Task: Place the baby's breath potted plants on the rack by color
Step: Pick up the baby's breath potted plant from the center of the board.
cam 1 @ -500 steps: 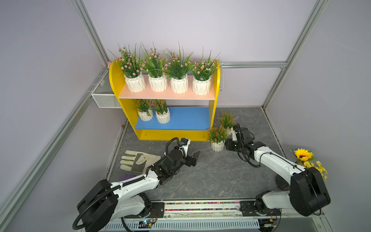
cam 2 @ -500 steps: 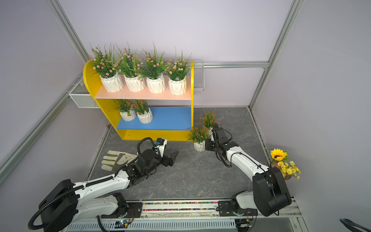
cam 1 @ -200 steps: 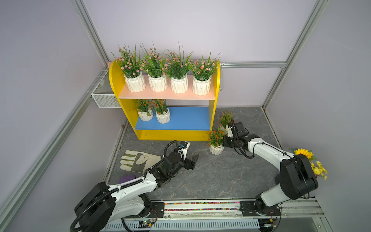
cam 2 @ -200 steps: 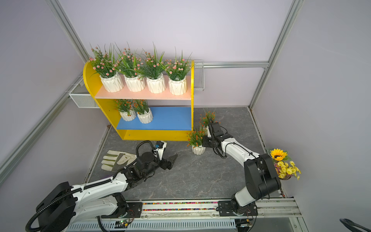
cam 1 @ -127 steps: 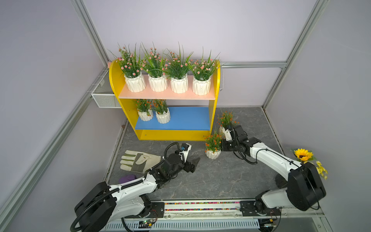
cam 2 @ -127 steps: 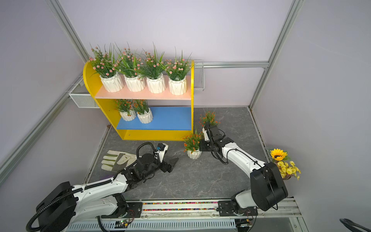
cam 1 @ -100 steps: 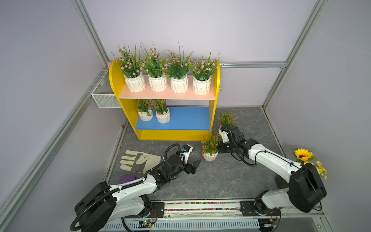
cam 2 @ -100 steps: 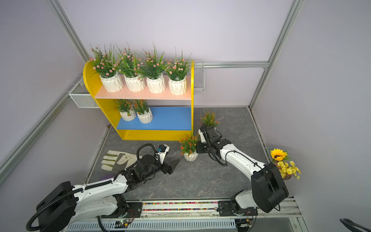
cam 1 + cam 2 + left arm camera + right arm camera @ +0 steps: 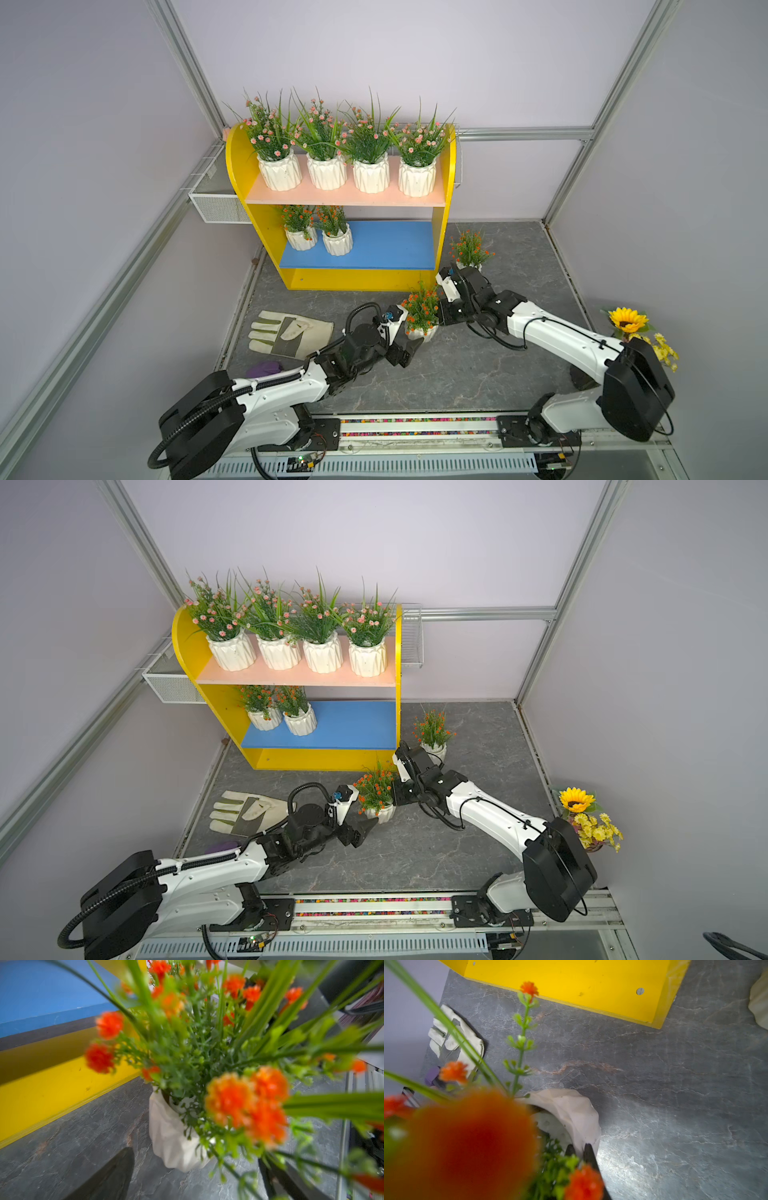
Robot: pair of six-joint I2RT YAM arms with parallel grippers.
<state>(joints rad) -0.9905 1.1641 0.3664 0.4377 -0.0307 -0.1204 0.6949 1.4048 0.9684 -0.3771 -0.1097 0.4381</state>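
Note:
The yellow rack (image 9: 442,245) carries several pink-flowered baby's breath potted plants (image 9: 370,166) on its pink board. Two orange-red ones (image 9: 320,232) stand at the left of its blue board. Another orange-red plant (image 9: 469,251) stands on the table beside the rack's right panel. In front of the rack my right gripper (image 9: 578,1148) is shut on the rim of a fourth orange-red plant's white pot (image 9: 577,1111), which tilts low over the table (image 9: 376,796). My left gripper (image 9: 195,1155) is open, one finger on each side of that pot (image 9: 170,1136), without touching it.
A pale work glove (image 9: 291,338) and a small purple object (image 9: 264,368) lie left of my left arm. A sunflower bouquet (image 9: 636,332) stands at the right wall. White wire baskets (image 9: 216,203) hang behind the rack. Walls close in on three sides.
My right gripper has carried the orange-red plant leftward and back toward me, away from the rack's right side. My left gripper has come up to the pot, its fingers now flanking it.

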